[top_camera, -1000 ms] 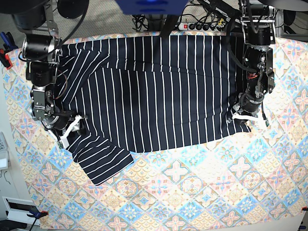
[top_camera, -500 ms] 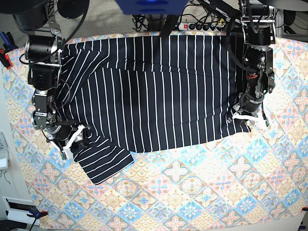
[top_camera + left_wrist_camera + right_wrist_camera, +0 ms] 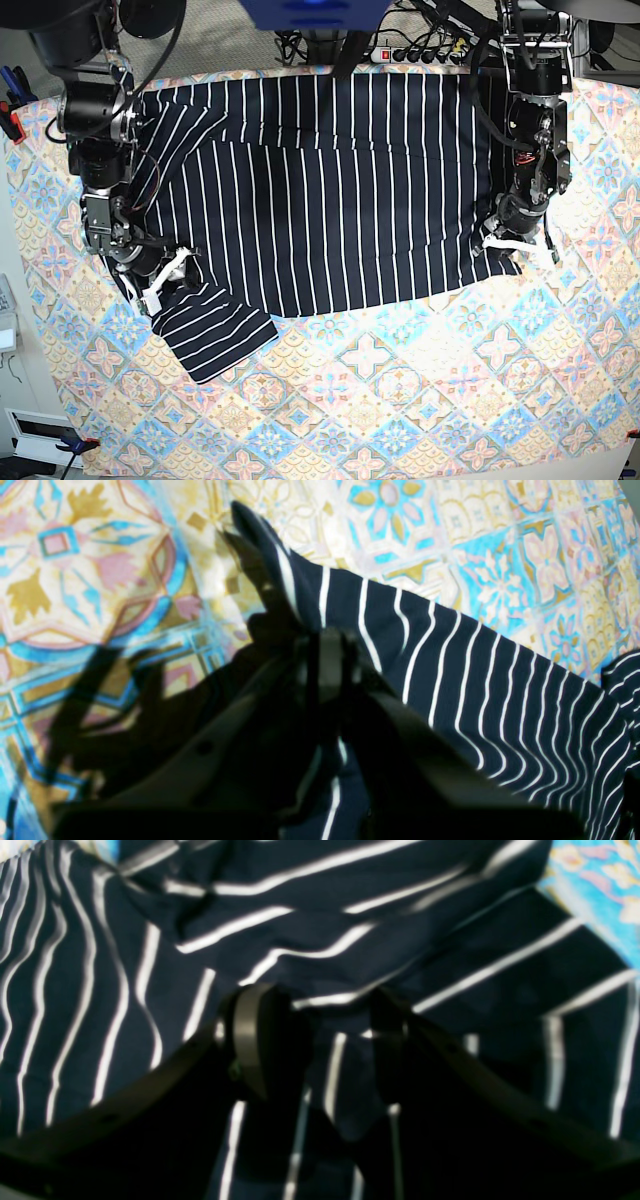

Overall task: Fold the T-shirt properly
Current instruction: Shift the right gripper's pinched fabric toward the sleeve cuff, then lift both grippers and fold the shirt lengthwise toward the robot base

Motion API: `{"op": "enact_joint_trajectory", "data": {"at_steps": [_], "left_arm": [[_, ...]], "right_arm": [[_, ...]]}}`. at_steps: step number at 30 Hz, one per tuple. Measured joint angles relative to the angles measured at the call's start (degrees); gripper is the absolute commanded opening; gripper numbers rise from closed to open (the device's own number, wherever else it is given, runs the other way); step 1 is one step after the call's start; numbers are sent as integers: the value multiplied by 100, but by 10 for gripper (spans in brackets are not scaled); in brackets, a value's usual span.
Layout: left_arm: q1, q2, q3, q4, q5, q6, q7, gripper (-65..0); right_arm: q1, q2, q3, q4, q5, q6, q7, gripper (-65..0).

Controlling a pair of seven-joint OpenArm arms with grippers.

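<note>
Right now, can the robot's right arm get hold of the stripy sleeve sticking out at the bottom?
Probably yes. The right gripper is open and sits down on the T-shirt right beside that sleeve, and nothing lies between them. The left gripper is far across, shut on the other corner.

T-shirt (image 3: 350, 940) blurred; edges cut off
</note>
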Motion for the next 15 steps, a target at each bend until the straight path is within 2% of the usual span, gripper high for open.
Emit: {"op": "enact_joint_trajectory", "data": {"at_steps": [8, 10, 13, 14, 15], "left_arm": [[-2, -2, 0, 0, 0, 13, 0, -650], [0, -2, 0, 0, 0, 13, -2, -650], [0, 0, 0, 0, 0, 9, -2, -650], [-2, 0, 0, 0, 0, 11, 0, -650], [-2, 0, 0, 0, 0, 13, 0, -650]], "right_arm": [[13, 4, -20, -181, 42, 20, 140, -383], [35, 26, -275, -291, 142, -26, 240, -460], [133, 57, -684, -358, 142, -26, 203, -620], [131, 50, -706, -348, 144, -28, 205, -648], [127, 39, -706, -339, 146, -37, 219, -643]]}}
